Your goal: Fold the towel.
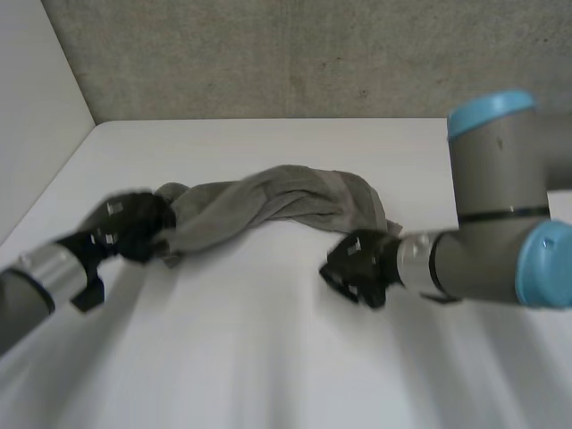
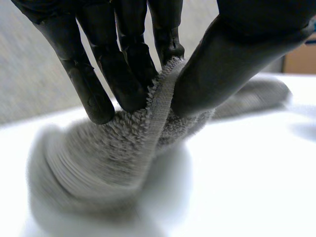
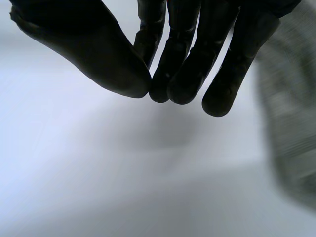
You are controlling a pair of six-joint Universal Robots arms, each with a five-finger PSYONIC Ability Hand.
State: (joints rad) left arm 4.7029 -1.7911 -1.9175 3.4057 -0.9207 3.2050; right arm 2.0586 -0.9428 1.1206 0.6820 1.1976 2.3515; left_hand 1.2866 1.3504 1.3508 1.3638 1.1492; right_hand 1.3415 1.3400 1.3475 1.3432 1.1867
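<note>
Grey towel (image 2: 98,153) of looped terry cloth — table (image 1: 268,357) smooth, matt white.

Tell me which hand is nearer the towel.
Left. The left hand pinches one end of the towel; the right hand sits just off the other end, holding nothing.

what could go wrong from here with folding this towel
The towel lies twisted like a rope, so a pull by the left hand, which pinches one end, may just drag the bundle instead of spreading it. The right hand is closed on nothing with the towel beside it, so any lift now would likely be one-sided. The left pinch is at the very edge and might slip.
</note>
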